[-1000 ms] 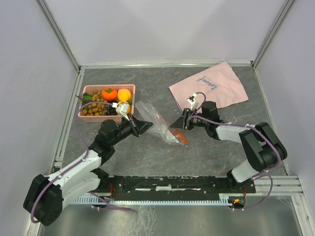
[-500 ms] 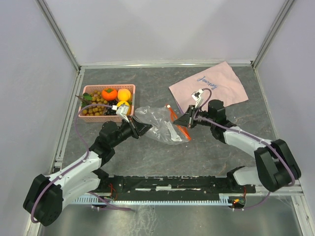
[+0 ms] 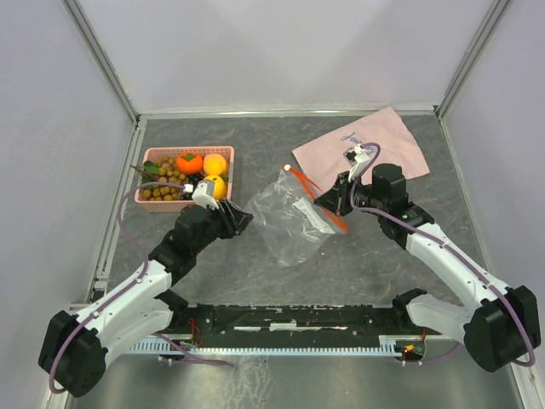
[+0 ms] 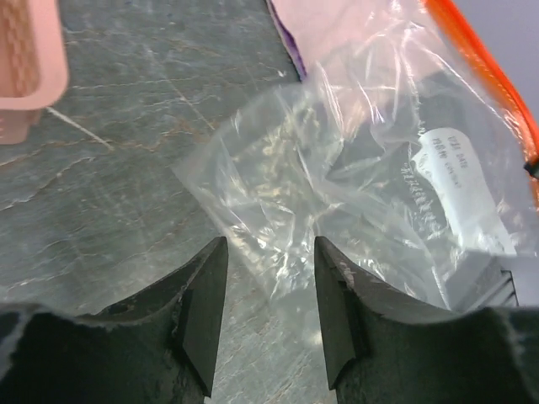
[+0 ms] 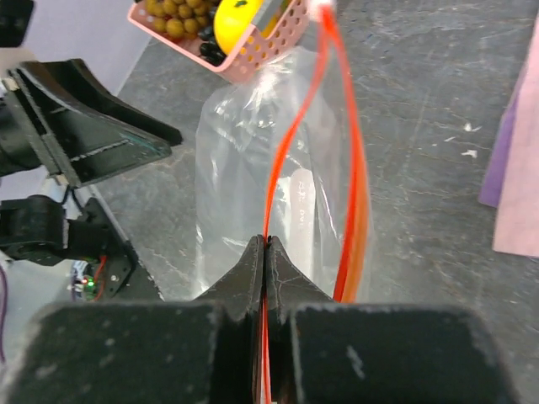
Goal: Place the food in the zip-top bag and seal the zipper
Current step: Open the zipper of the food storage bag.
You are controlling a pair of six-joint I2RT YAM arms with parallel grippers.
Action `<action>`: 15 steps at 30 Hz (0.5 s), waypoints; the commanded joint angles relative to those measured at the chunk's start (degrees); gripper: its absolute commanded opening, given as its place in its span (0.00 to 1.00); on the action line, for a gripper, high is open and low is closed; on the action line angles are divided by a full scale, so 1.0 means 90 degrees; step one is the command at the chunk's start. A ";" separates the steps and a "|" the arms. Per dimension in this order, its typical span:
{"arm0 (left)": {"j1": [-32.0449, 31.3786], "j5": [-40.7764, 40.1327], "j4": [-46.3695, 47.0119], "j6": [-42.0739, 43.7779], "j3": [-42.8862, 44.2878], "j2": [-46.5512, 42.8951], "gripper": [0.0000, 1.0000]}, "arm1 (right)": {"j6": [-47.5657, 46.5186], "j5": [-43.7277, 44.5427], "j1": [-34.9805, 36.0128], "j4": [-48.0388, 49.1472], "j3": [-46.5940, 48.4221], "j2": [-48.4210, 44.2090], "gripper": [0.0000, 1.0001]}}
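Note:
The clear zip-top bag (image 3: 294, 215) lies mid-table with its mouth lifted. My right gripper (image 3: 338, 198) is shut on one lip of the orange-red zipper (image 5: 290, 143), and the other lip (image 5: 358, 168) bows away, so the mouth gapes. My left gripper (image 4: 269, 311) is open just short of the bag's crinkled bottom corner (image 4: 278, 168), with nothing between its fingers. The food sits in the pink basket (image 3: 153, 154): a persimmon (image 3: 189, 162), an orange (image 3: 215, 163), a lemon (image 3: 215, 184) and a tan berry cluster (image 3: 160, 189).
A pink cloth with writing (image 3: 366, 149) lies at the back right, behind the right arm. The basket stands at the back left near the enclosure wall. A metal rail (image 3: 298, 319) runs along the near edge between the arm bases.
The left gripper has let go of the bag and opened. The right gripper, shut on the zipper, has lifted the bag's mouth up and towards the back right.

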 commanded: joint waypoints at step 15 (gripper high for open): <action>-0.0006 0.0182 -0.0816 -0.0756 0.1459 0.0003 0.59 | -0.1571 0.2078 0.1170 -0.1356 0.1178 0.0048 0.02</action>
